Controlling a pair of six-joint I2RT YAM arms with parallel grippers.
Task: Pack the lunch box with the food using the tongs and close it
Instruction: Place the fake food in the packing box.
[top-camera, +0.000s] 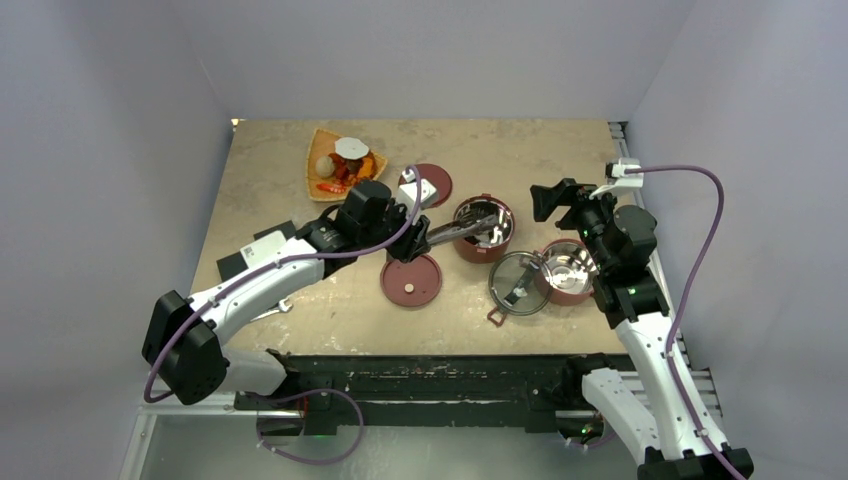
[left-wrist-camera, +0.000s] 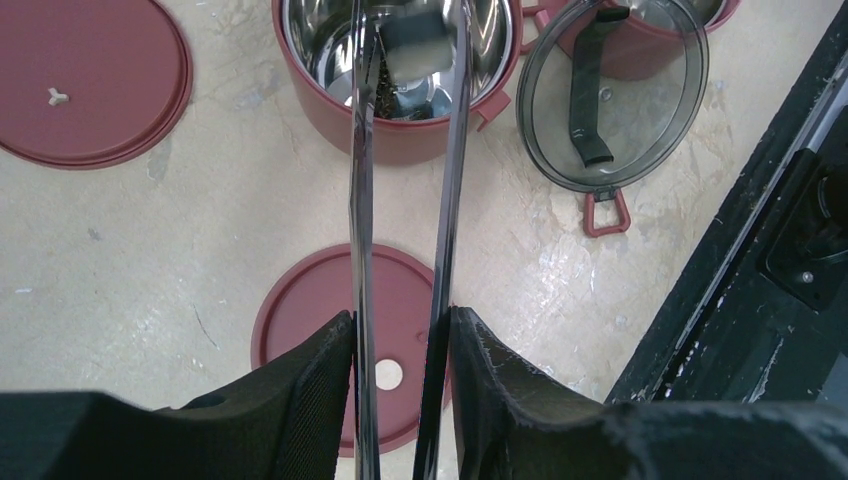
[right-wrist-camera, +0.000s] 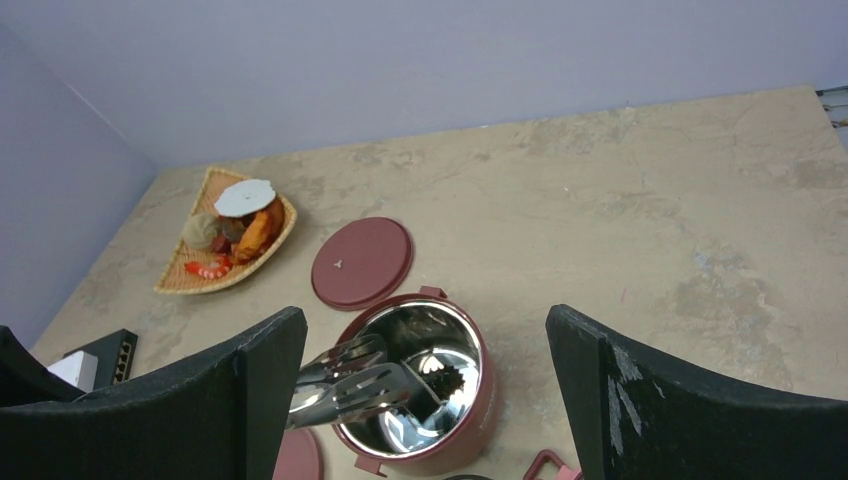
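My left gripper (top-camera: 405, 240) (left-wrist-camera: 400, 335) is shut on the tongs (top-camera: 455, 232) (left-wrist-camera: 360, 200), one finger pressing each arm. The tongs' slotted tips (right-wrist-camera: 350, 385) reach over the rim of one lunch box bowl (top-camera: 485, 228) (left-wrist-camera: 330, 105) (right-wrist-camera: 470, 430) and stand slightly apart. A dark brown spiky piece of food (right-wrist-camera: 440, 380) lies inside that bowl. The second bowl (top-camera: 570, 272) stands to its right. More food (top-camera: 345, 165) (right-wrist-camera: 245, 215) sits on the orange tray (right-wrist-camera: 225, 275). My right gripper (top-camera: 545, 200) (right-wrist-camera: 425, 320) hovers open to the right of the bowl, holding nothing.
The smoky clear lid (top-camera: 518, 283) (left-wrist-camera: 610, 95) lies between the bowls. One red disc lid (top-camera: 411, 280) (left-wrist-camera: 330, 340) lies under my left gripper, another (top-camera: 430, 185) (right-wrist-camera: 362, 262) behind the bowl. A black box (top-camera: 240, 262) sits at the left. A black rail (top-camera: 430, 370) lines the near edge.
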